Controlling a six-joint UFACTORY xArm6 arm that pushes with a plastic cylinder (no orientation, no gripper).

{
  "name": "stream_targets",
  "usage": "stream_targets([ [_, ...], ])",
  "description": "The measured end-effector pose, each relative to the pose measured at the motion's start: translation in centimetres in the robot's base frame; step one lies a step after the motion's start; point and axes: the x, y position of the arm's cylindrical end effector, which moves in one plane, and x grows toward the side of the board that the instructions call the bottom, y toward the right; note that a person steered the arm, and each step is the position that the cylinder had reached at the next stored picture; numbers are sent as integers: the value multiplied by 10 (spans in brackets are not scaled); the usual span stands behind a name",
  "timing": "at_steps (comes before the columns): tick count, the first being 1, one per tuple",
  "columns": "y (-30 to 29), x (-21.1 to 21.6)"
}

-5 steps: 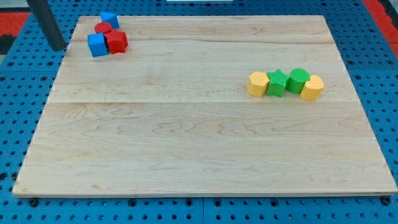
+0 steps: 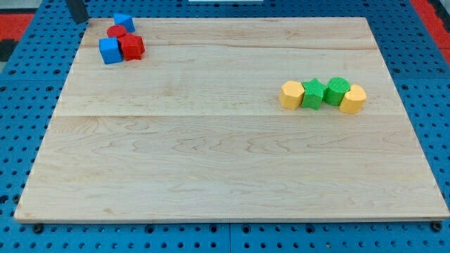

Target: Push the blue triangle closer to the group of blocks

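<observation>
At the view's top left, our dark rod enters the frame, and my tip (image 2: pixel 77 20) rests just off the corner of the wooden counter (image 2: pixel 211 154), above the blue pegboard (image 2: pixel 21 105). The arm carries no claw, so there are no jaws to be apart or together. The blue triangle (image 2: pixel 124 22) lies on the counter to the view's right of my tip, near it but apart; at this angle its shape is hard to confirm, and it may read as a small wedge. Just below it sits a red cylinder (image 2: pixel 116 31), touching or almost touching it. Below that, a blue cube (image 2: pixel 110 50) and a red block (image 2: pixel 132 47) stand side by side. Well apart, at the view's right, a row runs left to right: yellow hexagonal block (image 2: pixel 290 94), green star-like block (image 2: pixel 313 93), green rounded block (image 2: pixel 337 91), yellow block (image 2: pixel 353 99).
</observation>
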Motion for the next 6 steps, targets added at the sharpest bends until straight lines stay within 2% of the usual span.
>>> stream_targets([
  [2, 23, 0],
  [4, 118, 0],
  [6, 127, 1],
])
